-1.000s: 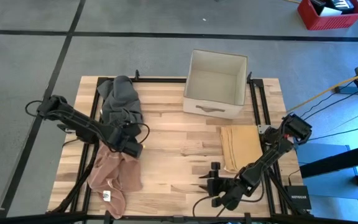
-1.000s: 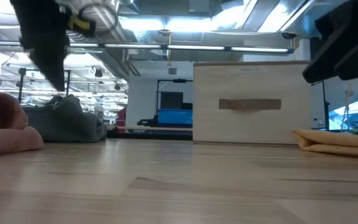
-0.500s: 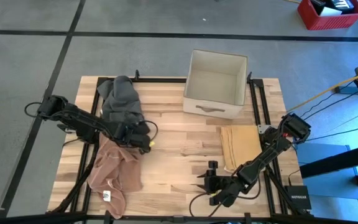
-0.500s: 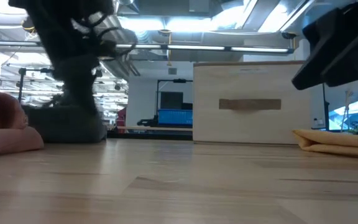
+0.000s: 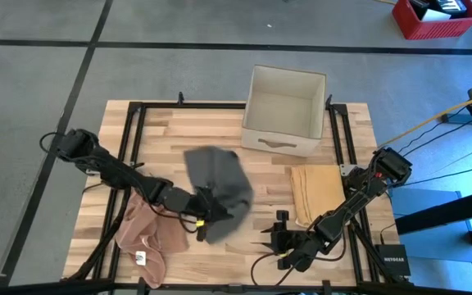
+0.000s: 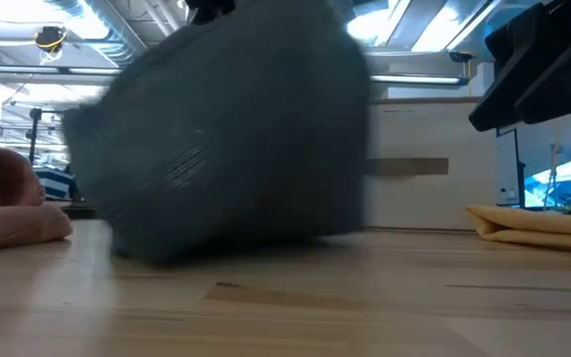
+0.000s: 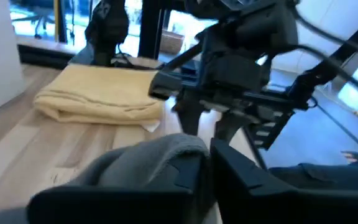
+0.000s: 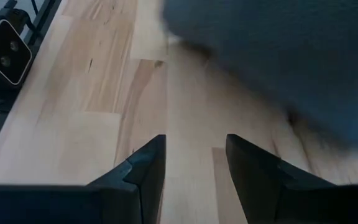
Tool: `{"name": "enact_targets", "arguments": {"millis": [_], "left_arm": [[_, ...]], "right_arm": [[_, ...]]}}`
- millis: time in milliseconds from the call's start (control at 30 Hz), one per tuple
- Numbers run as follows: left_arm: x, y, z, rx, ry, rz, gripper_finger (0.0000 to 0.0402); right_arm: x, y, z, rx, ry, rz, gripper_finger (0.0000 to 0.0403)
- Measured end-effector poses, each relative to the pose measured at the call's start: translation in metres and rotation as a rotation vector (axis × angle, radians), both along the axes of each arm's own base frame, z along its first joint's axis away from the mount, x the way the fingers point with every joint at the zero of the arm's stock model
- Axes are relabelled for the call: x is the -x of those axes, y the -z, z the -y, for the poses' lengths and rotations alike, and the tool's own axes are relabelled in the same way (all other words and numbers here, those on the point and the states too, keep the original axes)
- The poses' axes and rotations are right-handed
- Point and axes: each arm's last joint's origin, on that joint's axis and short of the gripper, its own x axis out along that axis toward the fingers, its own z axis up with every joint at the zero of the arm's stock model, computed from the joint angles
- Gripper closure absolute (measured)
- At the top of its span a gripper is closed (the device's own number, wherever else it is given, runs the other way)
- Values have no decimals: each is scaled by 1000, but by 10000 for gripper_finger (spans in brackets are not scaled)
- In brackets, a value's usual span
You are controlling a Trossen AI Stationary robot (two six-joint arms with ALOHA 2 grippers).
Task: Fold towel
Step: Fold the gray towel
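The grey towel [image 5: 220, 187] is a blurred, spread sheet over the table's middle, and it covers the left-middle part of the low view [image 6: 226, 139]. My left gripper [image 5: 209, 217] is shut on its near side. A crumpled pink towel [image 5: 150, 233] lies at the near left. A folded yellow towel [image 5: 318, 192] lies flat on the right. My right gripper [image 5: 273, 242] is open and low over the near edge, just right of the grey towel. The right wrist view shows bare wood between its fingers [image 8: 194, 162] and the grey towel [image 8: 278, 56] beyond. My left gripper [image 7: 207, 155] pinches a bunched fold of the grey towel [image 7: 160, 152] between its two fingers, at the towel's near side. The fingers come in about level from the table's left. The cloth hangs down blurred from the hold, its lower edge [image 6: 216, 248] close to the table top.
An open white fabric box [image 5: 283, 111] stands at the far middle, with its handle side [image 6: 434, 164] facing the near edge. Black frame rails [image 5: 129, 131] run along the table's left and right sides. Bare wood [image 5: 170, 131] shows at the far left.
My left gripper has swept from the far-left heap toward the table's middle and near edge, holding the grey towel. The towel has left the far-left corner and now spreads out over the middle. My right gripper has kept open near the near edge.
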Motion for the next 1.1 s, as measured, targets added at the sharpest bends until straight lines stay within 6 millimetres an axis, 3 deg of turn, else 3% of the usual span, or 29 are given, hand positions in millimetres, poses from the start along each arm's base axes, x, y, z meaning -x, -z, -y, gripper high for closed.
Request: {"name": "enact_targets", "arguments": {"millis": [200,367,467,600,800,933,1100], "left_arm": [[-3,15,-5,94,-45,-114,285],[11,20,-4,192,73,-366,232],[25,23,7,266,33,-512,227],[34,51,25,236,-63,-629,237],[22,79,47,233,-33,-621,249],[15,97,45,236,-41,-700,253],[3,98,47,291,49,-674,254]], "right_arm": [[0,0,0,-16,-4,-9,230],[0,0,0,-17,-4,-9,230],[0,0,-1,-16,-2,-7,230],[0,0,0,-3,12,6,230],[0,0,0,-1,13,7,230],[0,0,0,-1,13,6,230],[0,0,0,9,6,6,230]]}}
